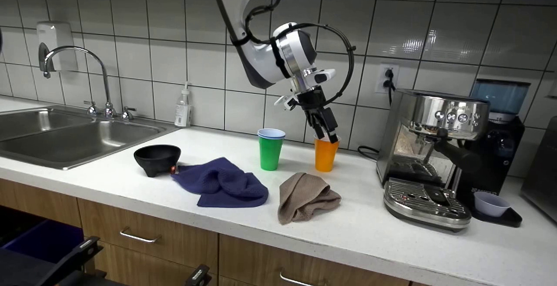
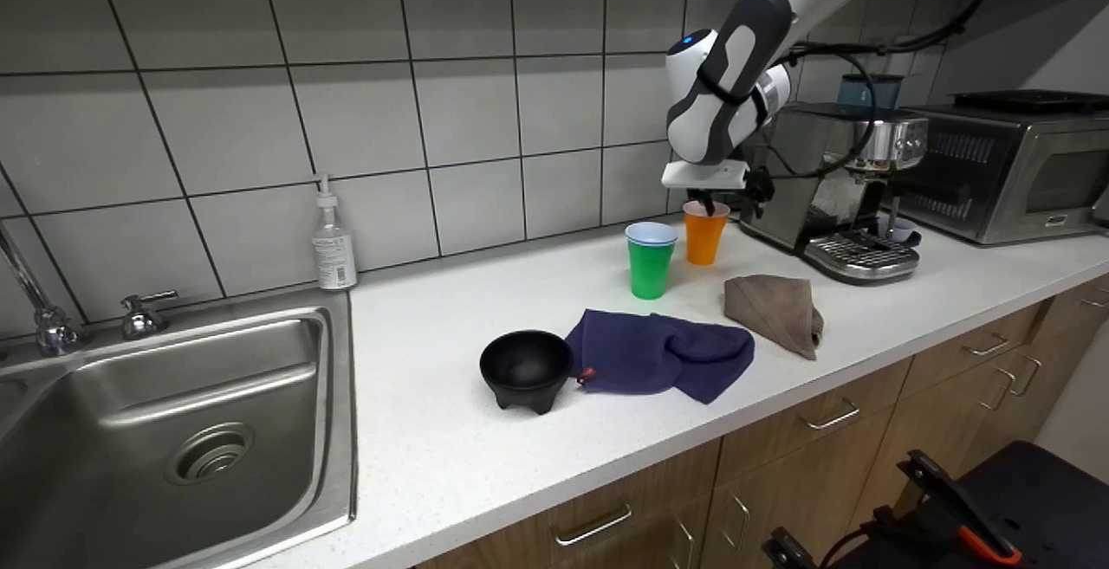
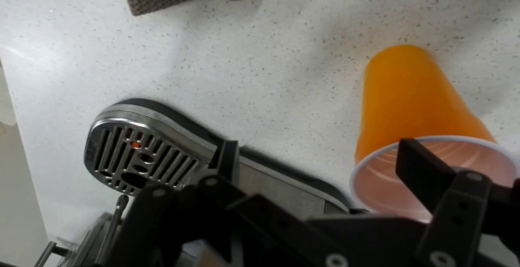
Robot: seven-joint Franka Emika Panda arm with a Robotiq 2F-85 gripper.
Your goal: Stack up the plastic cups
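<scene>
The orange cup (image 1: 325,157) stands upright on the counter near the wall, mouth upward. To its left in both exterior views is the green cup (image 2: 650,273), also upright. Only the pale blue rim and inside of the blue cup (image 1: 271,133) show, nested in the green one. My gripper (image 3: 319,163) is open with a wide gap and holds nothing. In the wrist view its right fingertip (image 3: 418,169) overlaps the orange cup's mouth; whether it dips inside or touches the rim I cannot tell. The left fingertip (image 3: 230,159) is apart from the cup.
An espresso machine (image 1: 428,146) stands right of the orange cup, the tiled wall (image 1: 243,107) close behind. In front lie a brown cloth (image 2: 771,309) and a dark blue towel (image 2: 658,348). A black bowl (image 2: 526,365) sits beside the towel, toward the sink (image 2: 342,413).
</scene>
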